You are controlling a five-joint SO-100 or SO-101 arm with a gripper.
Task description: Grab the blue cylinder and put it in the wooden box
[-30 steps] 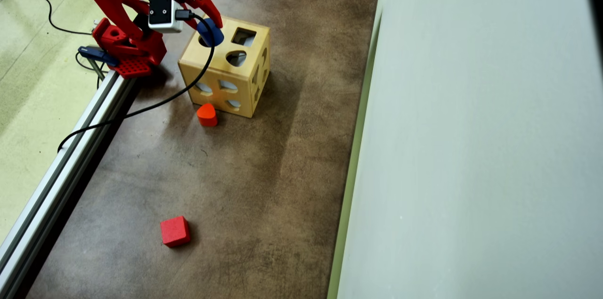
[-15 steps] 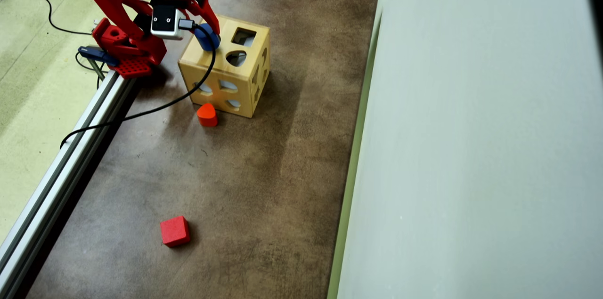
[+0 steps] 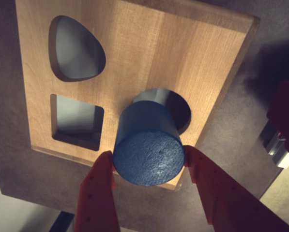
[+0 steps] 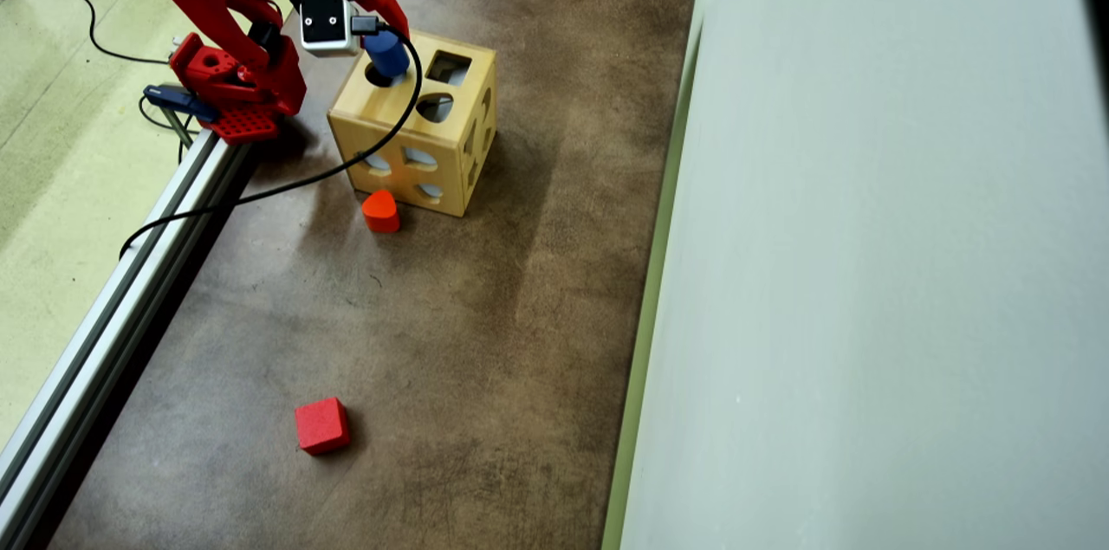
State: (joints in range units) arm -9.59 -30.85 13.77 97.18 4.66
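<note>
The gripper (image 3: 148, 162) is clamped on the cylinder (image 3: 146, 145), one red finger (image 3: 98, 193) pressed to each side of it at the lower middle of the wrist view. The cylinder's flat blue end faces the camera, and its far end sits over the round hole (image 3: 175, 108) in the top of the box (image 3: 144, 58) — overlapping the hole's left part rather than centred on it. Whether the far end has entered the hole cannot be told. Left of the cylinder in that view are a square hole (image 3: 76, 118) and, above it, a rounded one (image 3: 76, 48).

In the overhead view the gripper (image 4: 381, 35) sits at the upper left of the frame, with the cylinder (image 4: 386, 55) tilted over the box's (image 4: 407, 134) far-left top corner. A black cable (image 4: 286, 186) loops from the wrist camera across the box's front (and off toward the rail). Just below the box on the brown table (image 4: 485, 316) lies a rounded block (image 4: 380, 210) — well below it, a cube (image 4: 321, 425).
</note>
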